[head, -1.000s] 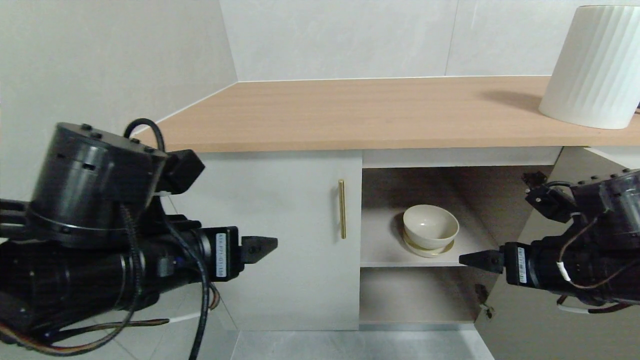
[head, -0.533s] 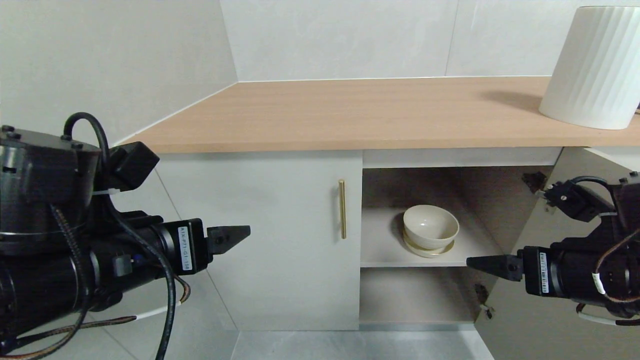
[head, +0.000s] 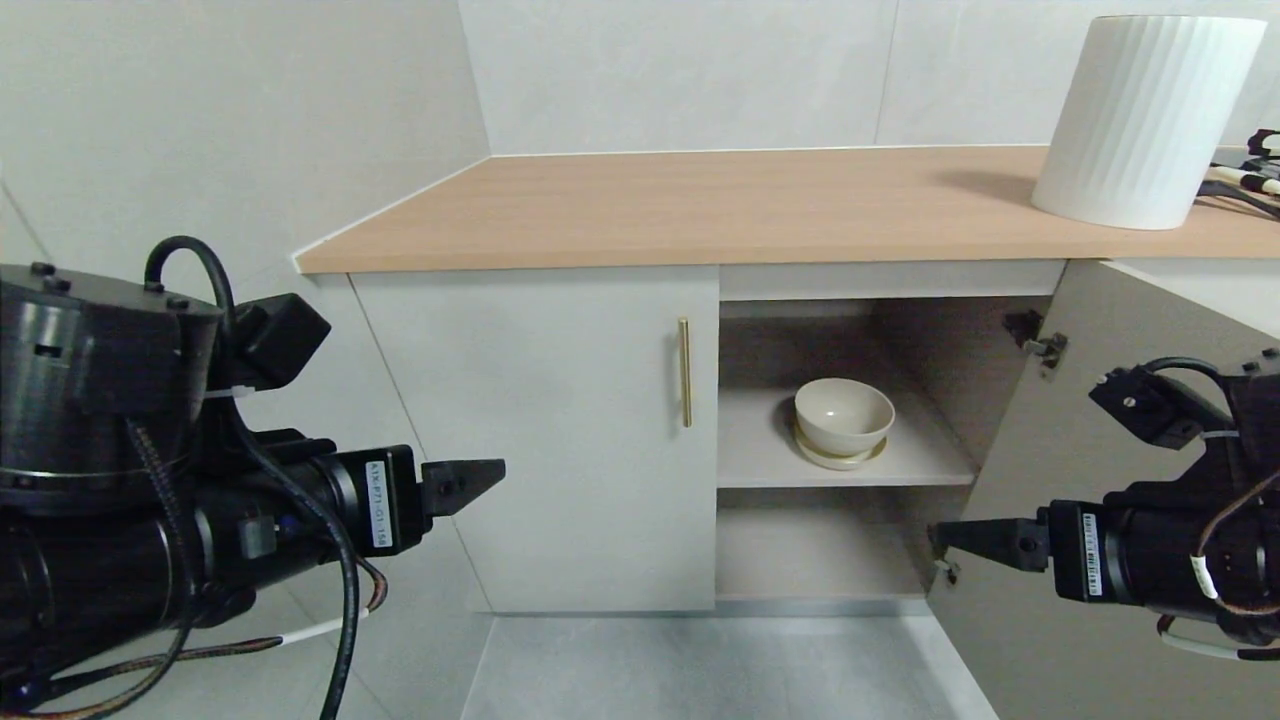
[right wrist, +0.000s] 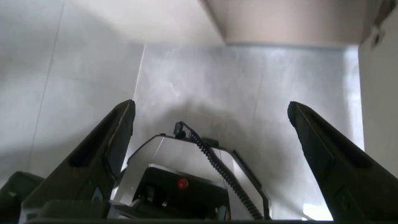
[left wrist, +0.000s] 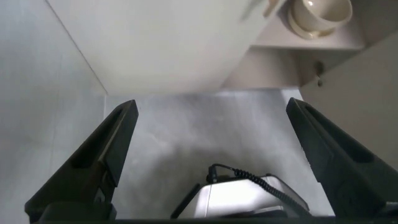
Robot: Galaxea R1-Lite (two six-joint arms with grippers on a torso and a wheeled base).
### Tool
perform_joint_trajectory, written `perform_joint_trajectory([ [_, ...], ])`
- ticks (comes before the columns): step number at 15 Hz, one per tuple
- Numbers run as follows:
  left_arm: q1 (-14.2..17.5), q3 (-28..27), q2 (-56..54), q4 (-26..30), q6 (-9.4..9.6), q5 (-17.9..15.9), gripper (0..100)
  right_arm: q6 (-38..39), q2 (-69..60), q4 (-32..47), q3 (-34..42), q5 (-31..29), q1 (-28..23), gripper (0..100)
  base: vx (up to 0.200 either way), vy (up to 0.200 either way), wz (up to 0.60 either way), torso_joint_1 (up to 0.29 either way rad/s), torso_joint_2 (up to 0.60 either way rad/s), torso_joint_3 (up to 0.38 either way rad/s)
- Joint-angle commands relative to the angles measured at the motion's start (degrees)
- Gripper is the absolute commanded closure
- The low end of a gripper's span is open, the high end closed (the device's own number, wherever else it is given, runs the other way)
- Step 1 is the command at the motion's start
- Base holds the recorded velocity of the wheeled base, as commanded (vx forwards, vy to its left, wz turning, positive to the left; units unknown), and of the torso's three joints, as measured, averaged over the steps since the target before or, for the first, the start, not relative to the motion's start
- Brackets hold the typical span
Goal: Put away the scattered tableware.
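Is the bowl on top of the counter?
No, the bowl sits on a small plate on the shelf inside the open cabinet.

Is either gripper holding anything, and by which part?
Nothing is held. The left gripper and right gripper are both open and empty; the bowl sits on the cabinet shelf.

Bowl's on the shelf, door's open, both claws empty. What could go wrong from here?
1. The right claw hangs close to the lower edge of the open door; a swing may knock it or strain the hinge.
2. The bowl sits stacked on a saucer, so a slammed door could jolt it.
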Motion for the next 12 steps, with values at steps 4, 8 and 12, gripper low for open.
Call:
perform_joint_trajectory([
  [4,0.0,0.2,0.4,0.0,-0.04,0.1,0,0.0,-0.4,0.9,-0.1,-0.3,0.1,0,-0.200,0.000,0.00,0.002,0.00,-0.002],
  [8,-0.1,0.3,0.4,0.0,-0.04,0.1,0,0.0,-0.4,0.9,-0.1,-0.4,0.2,0,-0.200,0.000,0.00,0.004,0.00,0.002],
  [12,-0.1,0.3,0.4,0.0,0.05,0.1,0,0.0,-0.5,0.9,-0.1,-0.5,0.2,0,-0.050,0.000,0.00,0.002,0.00,0.002],
])
